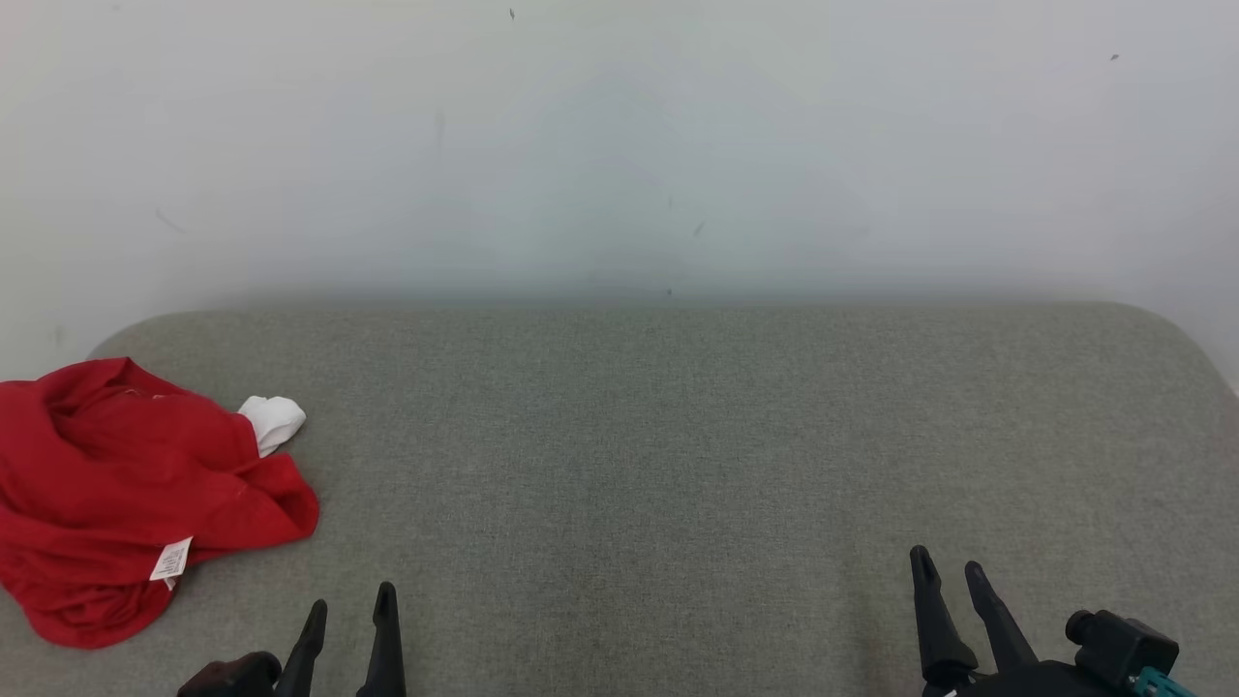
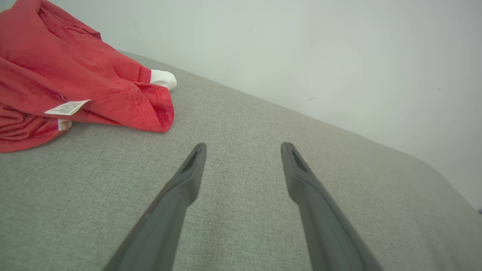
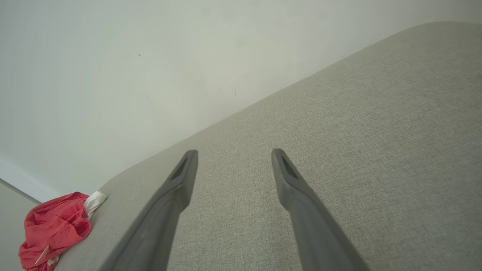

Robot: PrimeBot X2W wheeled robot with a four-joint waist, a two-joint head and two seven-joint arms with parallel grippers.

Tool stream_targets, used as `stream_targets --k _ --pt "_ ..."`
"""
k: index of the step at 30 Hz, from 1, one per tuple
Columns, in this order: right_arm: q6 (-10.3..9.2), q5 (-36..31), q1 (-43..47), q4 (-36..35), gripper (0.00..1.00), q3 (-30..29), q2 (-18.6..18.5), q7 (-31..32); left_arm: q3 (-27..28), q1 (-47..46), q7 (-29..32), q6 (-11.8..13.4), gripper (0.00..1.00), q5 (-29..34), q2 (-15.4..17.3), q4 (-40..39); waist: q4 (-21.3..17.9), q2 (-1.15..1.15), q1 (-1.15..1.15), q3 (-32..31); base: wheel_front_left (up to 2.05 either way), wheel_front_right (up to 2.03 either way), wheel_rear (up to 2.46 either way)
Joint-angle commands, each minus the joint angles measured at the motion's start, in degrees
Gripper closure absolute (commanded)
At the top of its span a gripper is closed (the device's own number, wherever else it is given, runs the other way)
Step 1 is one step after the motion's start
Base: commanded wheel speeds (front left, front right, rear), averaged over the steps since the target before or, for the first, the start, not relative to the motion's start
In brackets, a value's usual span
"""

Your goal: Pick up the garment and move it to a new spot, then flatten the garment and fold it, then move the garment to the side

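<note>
- my left pincer (image 1: pixel 352 597) and right pincer (image 1: pixel 947 560): both spread wide, empty
- red garment (image 1: pixel 126 494) sits bunched at the grey surface's (image 1: pixel 678 436) left edge
- pinching just one loose layer could drag it off tbh

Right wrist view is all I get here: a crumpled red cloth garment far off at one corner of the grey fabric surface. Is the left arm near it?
Observer: Close. In the head view the left gripper sits just right of the crumpled red cloth garment, not touching it, fingers spread.
Operator: Is that pale sliver on it a label?
Observer: Yes; the left wrist view shows a white tag with printed lines, lying on the red folds.
Operator: And my own arm?
Observer: The head view puts the right gripper at the opposite side of the grey fabric surface, fingers open.
</note>
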Motion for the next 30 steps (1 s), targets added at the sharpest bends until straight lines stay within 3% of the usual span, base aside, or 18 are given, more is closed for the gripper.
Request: stream_targets --k 1,14,22,30 --pt "0.27 -1.27 0.34 -0.68 0.0 0.16 -0.26 -0.23 -0.12 0.46 -0.56 0.22 0.0 1.33 0.51 -0.63 0.02 0.0 0.0 -0.06 0.0 0.0 0.0" --pt "0.32 -9.44 1.55 -1.03 0.0 0.4 -0.28 -0.78 -1.69 1.47 -2.49 0.3 0.0 7.42 1.35 -0.58 0.46 0.0 0.0 -1.13 0.0 0.0 0.0" --pt "0.36 -12.33 2.32 -0.38 0.0 0.19 -0.29 -0.77 -1.61 2.04 -3.61 -1.98 0.0 8.92 1.42 -0.3 0.56 0.0 0.0 -1.97 0.0 0.0 0.0" --pt "0.39 -15.71 2.97 -0.43 0.0 0.26 -0.31 -1.18 -0.91 2.7 -4.63 -2.07 0.0 12.0 1.58 0.07 0.65 0.0 0.0 -2.63 0.0 0.0 0.0"
